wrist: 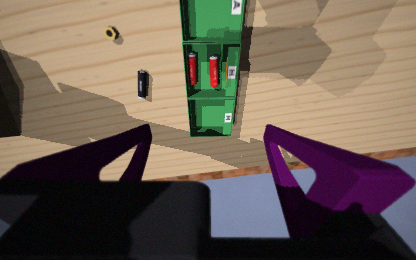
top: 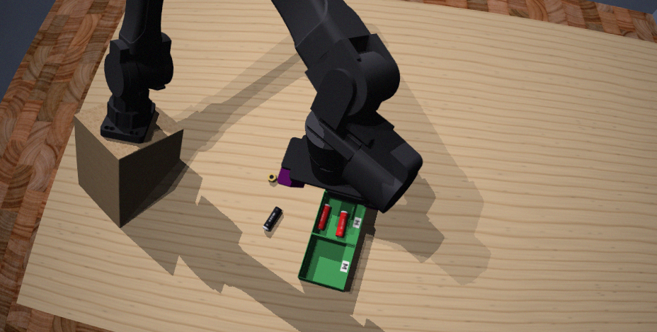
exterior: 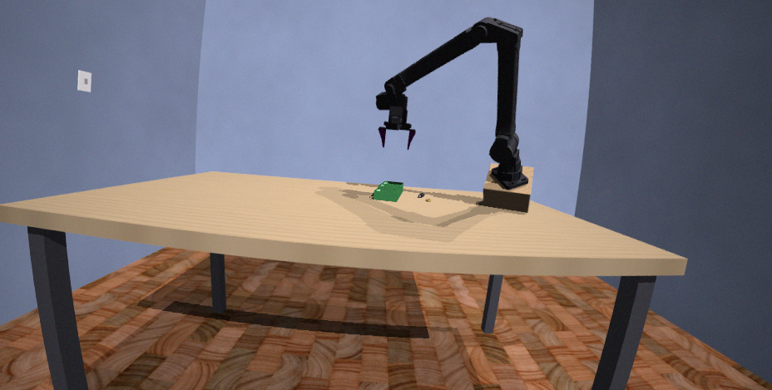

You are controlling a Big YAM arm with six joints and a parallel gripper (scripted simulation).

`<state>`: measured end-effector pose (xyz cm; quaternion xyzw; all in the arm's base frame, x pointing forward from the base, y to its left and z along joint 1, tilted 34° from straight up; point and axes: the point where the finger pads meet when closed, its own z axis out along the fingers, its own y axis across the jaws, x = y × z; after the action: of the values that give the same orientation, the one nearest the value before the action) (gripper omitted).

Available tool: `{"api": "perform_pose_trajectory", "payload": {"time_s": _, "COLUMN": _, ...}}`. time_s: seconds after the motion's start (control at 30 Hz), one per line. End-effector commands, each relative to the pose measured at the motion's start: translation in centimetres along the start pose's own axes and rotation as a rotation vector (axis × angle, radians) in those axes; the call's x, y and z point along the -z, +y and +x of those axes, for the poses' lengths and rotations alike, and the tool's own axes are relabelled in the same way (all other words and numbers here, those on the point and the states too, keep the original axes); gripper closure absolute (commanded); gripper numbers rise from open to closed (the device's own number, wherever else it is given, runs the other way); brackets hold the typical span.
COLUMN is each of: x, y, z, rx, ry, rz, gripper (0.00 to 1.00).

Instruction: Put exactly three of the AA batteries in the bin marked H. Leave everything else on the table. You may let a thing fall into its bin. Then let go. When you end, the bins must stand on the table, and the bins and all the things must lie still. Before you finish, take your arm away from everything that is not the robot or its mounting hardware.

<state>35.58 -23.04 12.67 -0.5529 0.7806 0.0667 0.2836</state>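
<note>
The green three-part bin tray [exterior: 388, 191] stands on the table. Its middle part, marked H [top: 331, 226] [wrist: 203, 75], holds two red AA batteries lying side by side: the left one [top: 324, 216] [wrist: 192, 69] by the wall, the right one [top: 341, 224] [wrist: 214, 71] beside it. A thin orange strip [wrist: 227, 69] shows by the H label; I cannot tell what it is. A black battery [top: 272, 219] [exterior: 421, 195] [wrist: 142, 84] lies on the table left of the tray. My gripper [exterior: 395, 147] [wrist: 207, 130] is open and empty, high above the tray. In the top view the arm mostly hides it.
A yellow and black nut [top: 272, 178] [exterior: 428, 200] [wrist: 110, 33] lies on the table, left of the tray. The part marked M [top: 328, 271] is empty. The part marked A [wrist: 208, 20] is hidden in the top view. The arm's base stands on a brown block [top: 98, 169] [exterior: 506, 199].
</note>
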Motion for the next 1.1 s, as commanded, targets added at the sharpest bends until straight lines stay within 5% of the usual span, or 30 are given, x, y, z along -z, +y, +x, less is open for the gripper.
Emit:
{"api": "perform_pose_trajectory", "payload": {"time_s": 0.0, "x": 1.9, "y": -1.7, "z": -0.8, "rx": 0.055, "ry": 0.011, "rz": 0.018, "gripper": 0.00}}
{"api": "perform_pose_trajectory", "payload": {"time_s": 0.2, "x": 5.4, "y": -1.5, "z": -0.3, "rx": 0.016, "ry": 0.024, "rz": 0.042, "gripper": 0.00}}
{"api": "perform_pose_trajectory", "payload": {"time_s": 0.4, "x": 2.3, "y": 0.1, "z": -0.7, "rx": 0.001, "ry": -0.016, "rz": -0.030, "gripper": 0.00}}
{"api": "perform_pose_trajectory", "payload": {"time_s": 0.43, "x": 2.3, "y": 0.1, "z": -0.7, "rx": 0.001, "ry": -0.016, "rz": -0.030, "gripper": 0.00}}
{"api": "perform_pose_trajectory", "payload": {"time_s": 0.47, "x": 3.7, "y": -0.9, "z": -0.4, "rx": 0.014, "ry": 0.007, "rz": 0.013, "gripper": 0.00}}
{"api": "perform_pose_trajectory", "payload": {"time_s": 1.07, "x": 3.8, "y": -1.0, "z": -0.4, "rx": 0.014, "ry": 0.007, "rz": 0.013, "gripper": 0.00}}
